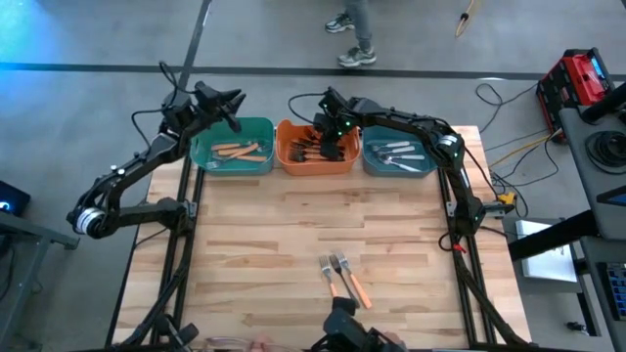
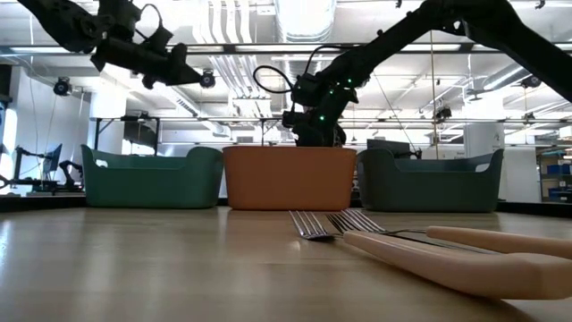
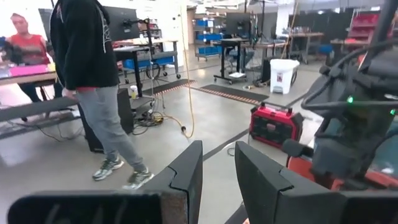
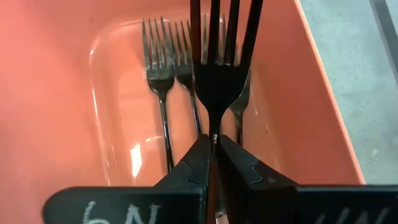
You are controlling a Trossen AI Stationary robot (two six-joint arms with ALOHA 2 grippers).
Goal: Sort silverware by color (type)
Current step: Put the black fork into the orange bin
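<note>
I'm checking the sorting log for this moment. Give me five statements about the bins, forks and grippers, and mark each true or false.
1. The right gripper is shut on a dark fork over the orange bin. True.
2. Two orange-handled forks lie on the table, outside any bin. True.
3. The orange bin holds orange-handled forks. False: it holds dark forks; the orange-handled ones are in the left green bin.
4. The left gripper carries a fork. False: its fingers are apart with nothing between them.
5. The orange bin stands between the two others. True.
</note>
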